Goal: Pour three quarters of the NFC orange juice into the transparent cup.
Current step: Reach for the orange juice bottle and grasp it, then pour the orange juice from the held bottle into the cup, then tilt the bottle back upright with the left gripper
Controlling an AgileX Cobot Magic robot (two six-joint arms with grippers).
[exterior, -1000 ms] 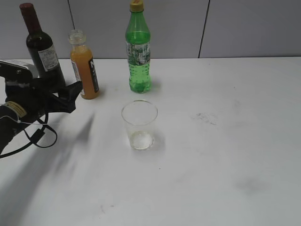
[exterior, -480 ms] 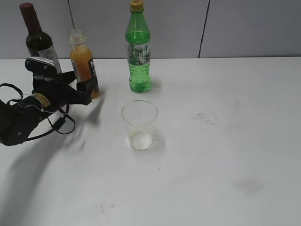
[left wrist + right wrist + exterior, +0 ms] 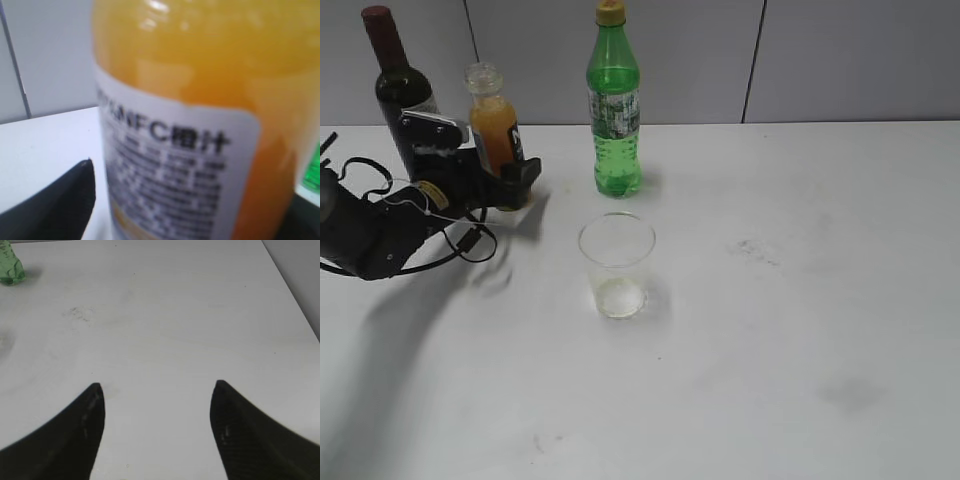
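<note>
Straddling the NFC orange juice (image 3: 498, 130), the left gripper (image 3: 506, 184) has its dark fingers (image 3: 527, 174) spread to either side of the bottle's lower body — whether the pads actually touch the plastic, can't tell. Its wrist view is filled by the bottle (image 3: 192, 120), blurred and very close: orange liquid above, white label with "NFC" print below, one black fingertip (image 3: 75, 195) low on the left with a sliver of table showing between it and the label. Bottle stands upright on the white table (image 3: 800, 300), neck uncapped.

Just behind the gripper body, on its far left side, sits the dark wine bottle (image 3: 395, 90). Right of the gripper and further back stands the green bottle (image 3: 614, 105), yellow cap on, well apart from the fingers.

Transparent cup (image 3: 617, 265) is right of and nearer the camera than the left gripper, upright, not touching anything else.

Right gripper (image 3: 157, 432) shows only in its own wrist view — fingers (image 3: 75, 440) wide apart over bare table, nothing between them. Base of the green bottle (image 3: 10, 267) sits far off at its upper left.
</note>
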